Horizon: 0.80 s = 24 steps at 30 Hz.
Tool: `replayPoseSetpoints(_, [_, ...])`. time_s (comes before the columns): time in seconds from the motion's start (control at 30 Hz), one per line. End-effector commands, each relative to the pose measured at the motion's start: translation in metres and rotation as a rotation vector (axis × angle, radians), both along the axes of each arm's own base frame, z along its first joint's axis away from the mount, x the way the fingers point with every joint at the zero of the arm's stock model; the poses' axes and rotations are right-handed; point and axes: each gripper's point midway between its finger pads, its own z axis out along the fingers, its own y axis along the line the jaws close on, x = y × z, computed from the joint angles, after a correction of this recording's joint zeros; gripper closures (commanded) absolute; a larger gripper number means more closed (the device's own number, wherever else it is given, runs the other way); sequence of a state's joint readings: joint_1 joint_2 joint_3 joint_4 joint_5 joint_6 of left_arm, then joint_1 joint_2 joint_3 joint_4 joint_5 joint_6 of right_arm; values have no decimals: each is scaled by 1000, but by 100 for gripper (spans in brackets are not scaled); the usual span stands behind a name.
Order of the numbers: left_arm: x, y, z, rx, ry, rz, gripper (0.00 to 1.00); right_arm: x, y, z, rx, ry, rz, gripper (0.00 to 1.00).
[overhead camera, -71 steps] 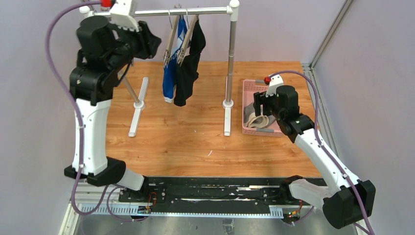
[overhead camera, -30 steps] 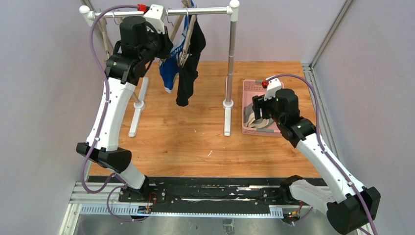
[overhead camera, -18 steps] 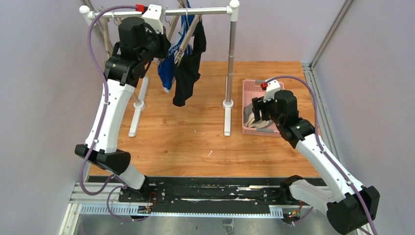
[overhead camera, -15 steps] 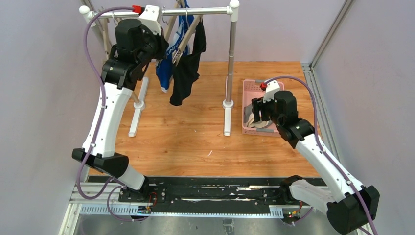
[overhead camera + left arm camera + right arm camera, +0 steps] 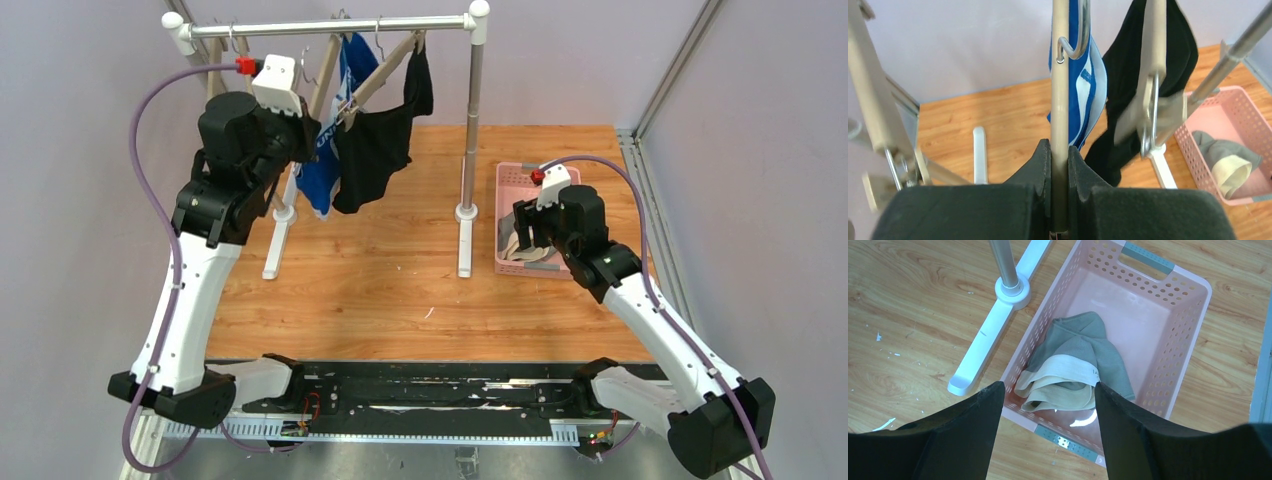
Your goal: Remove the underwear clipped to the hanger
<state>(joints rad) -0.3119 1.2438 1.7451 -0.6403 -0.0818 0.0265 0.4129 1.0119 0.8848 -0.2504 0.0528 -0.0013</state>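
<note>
We see the left gripper (image 5: 1060, 155) clamped on a hanger (image 5: 1059, 95). The blue briefs (image 5: 1073, 120) hang just beyond its jaws, and the black briefs (image 5: 1120, 115) hang from a second hanger (image 5: 1153, 60) to their right. The right gripper (image 5: 1046, 390) hovers with its jaws wide apart, the grey briefs (image 5: 1083, 347) lying below and between them in the basket (image 5: 1193, 295)

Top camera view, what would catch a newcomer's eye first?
The bright blue underwear and black underwear hang askew from the rail at the back, with the left gripper shut on one wooden hanger. At right, the grey underwear lies in the pink basket under the open right gripper.
</note>
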Motion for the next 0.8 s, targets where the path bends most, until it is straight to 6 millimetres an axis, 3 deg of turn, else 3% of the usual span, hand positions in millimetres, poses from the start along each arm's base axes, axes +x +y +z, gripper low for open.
replayPoseSetpoints(0.0, [-23,10,5,-2,-58,20,100,2,5,-1,-3,-11,12,32])
replayPoseSetpoints(0.23, [-49,18,-4,21,-58,3,100,6,13,1,22,-6,33,32])
replayPoseSetpoints(0.37, [-57,19,-23,50,15,-7,100,6,17,2,34,-4,45,32])
replayPoseSetpoints(0.63, [-93,30,-108,102,291,0,100,5,20,12,43,-14,71,27])
replayPoseSetpoints(0.77, [-120,18,-156,82,430,-90,100,6,30,15,66,-6,108,27])
